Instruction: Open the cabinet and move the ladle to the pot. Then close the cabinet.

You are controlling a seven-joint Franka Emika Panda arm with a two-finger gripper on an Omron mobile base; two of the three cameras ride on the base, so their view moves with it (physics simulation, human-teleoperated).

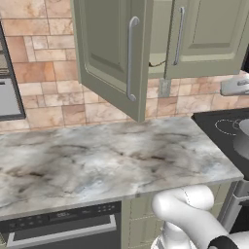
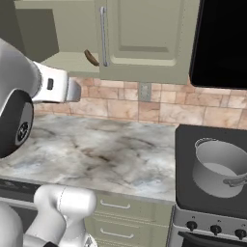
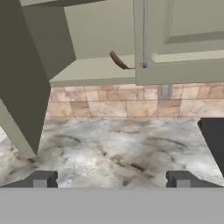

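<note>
gripper: fingers spread wide, holding nothing, hanging over the marble counter | cabinet: ahead and above, left door swung open, right door shut | ladle: on the open shelf, up ahead, handle tip poking out from behind the right door | pot: on the stove, off to the right, well apart

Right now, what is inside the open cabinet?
On the bottom shelf of the cabinet lies the ladle: its dark curved handle sticks out beside the shut right door. That door hides its bowl end and the rest of the inside.
</note>
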